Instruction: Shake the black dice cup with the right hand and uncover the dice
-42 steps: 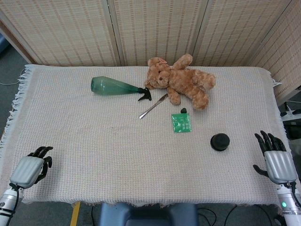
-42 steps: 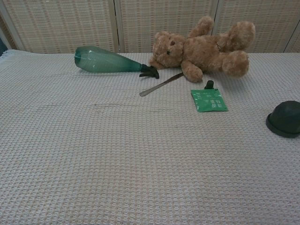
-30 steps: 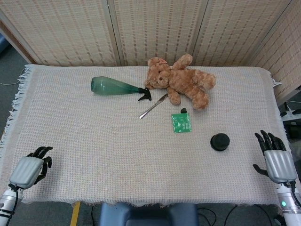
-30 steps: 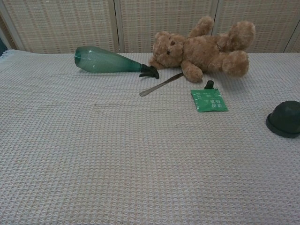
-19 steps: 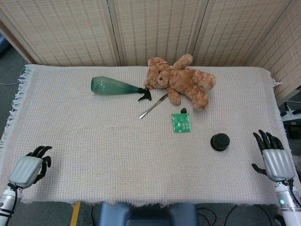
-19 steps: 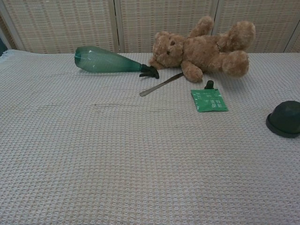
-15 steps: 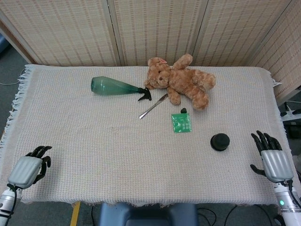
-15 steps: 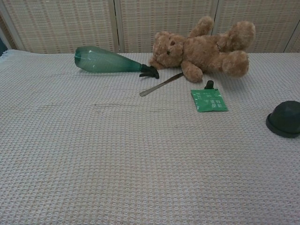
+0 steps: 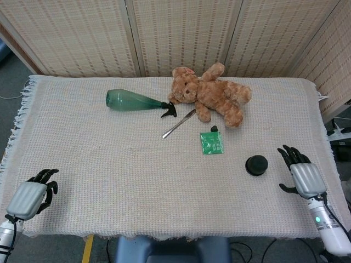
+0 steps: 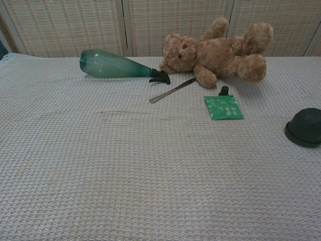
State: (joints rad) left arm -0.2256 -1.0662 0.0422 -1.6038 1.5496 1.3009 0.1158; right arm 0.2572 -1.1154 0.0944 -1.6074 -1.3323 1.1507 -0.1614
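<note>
The black dice cup sits mouth-down on the cloth at the right; the chest view shows the dice cup at its right edge. No dice are visible. My right hand hovers over the table's right edge, a short way right of the cup, fingers spread and holding nothing. My left hand hovers over the front left corner, fingers loosely curled, empty. Neither hand shows in the chest view.
A brown teddy bear lies at the back centre. A green bottle lies on its side to its left, with a metal knife and a green packet in front. A woven screen stands behind the table.
My right hand has moved left and inward toward the dice cup. My left hand has barely moved. The objects have not moved.
</note>
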